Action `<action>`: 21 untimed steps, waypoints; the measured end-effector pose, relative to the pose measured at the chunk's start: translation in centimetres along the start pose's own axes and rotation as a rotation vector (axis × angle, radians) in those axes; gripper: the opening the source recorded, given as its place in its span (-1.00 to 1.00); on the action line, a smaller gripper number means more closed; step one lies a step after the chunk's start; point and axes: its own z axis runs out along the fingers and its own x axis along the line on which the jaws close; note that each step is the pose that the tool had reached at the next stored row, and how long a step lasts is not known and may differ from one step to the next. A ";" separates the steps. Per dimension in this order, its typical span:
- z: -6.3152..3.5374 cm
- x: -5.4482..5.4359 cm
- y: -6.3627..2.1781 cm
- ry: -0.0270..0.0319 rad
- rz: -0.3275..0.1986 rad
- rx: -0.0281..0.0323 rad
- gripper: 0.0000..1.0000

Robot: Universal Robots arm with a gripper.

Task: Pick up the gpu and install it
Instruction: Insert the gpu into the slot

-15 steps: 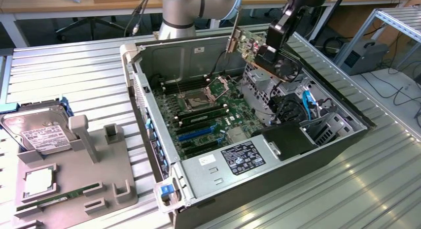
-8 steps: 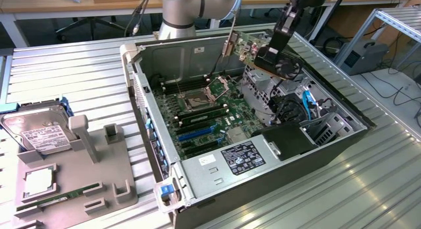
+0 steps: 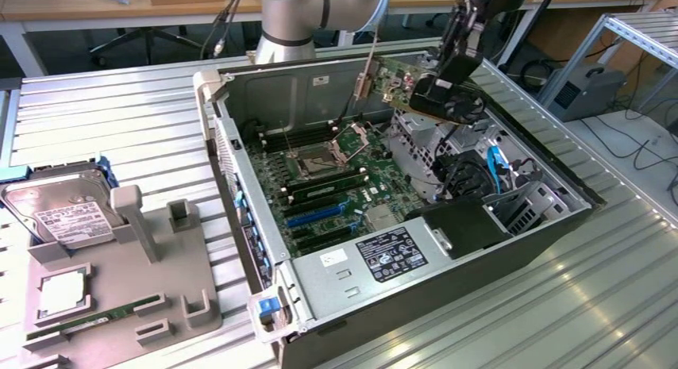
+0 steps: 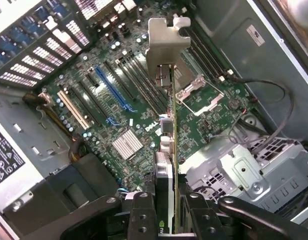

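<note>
Between the gripper's [image 4: 170, 220] fingers sits the gpu [image 4: 166, 47], and they are pinched tight on its edge. So the picking-up part looks done. Below the gripper is the open computer case [image 3: 270, 95] with its green board [image 4: 214, 120]. The gpu hangs in the air above that board and does not touch it. It is not in the blue slot [image 4: 114, 90] or any other, so putting it in is not done yet.

Exterior camera looks down from high over the counter [image 3: 127, 115] at the whole open computer case [image 3: 445, 313]; wrist camera faces its motherboard [image 4: 139, 107] close up, common to both.
</note>
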 end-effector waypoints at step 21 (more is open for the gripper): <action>0.04 0.0 0.02 0.0150 -0.316 -0.0043 -0.46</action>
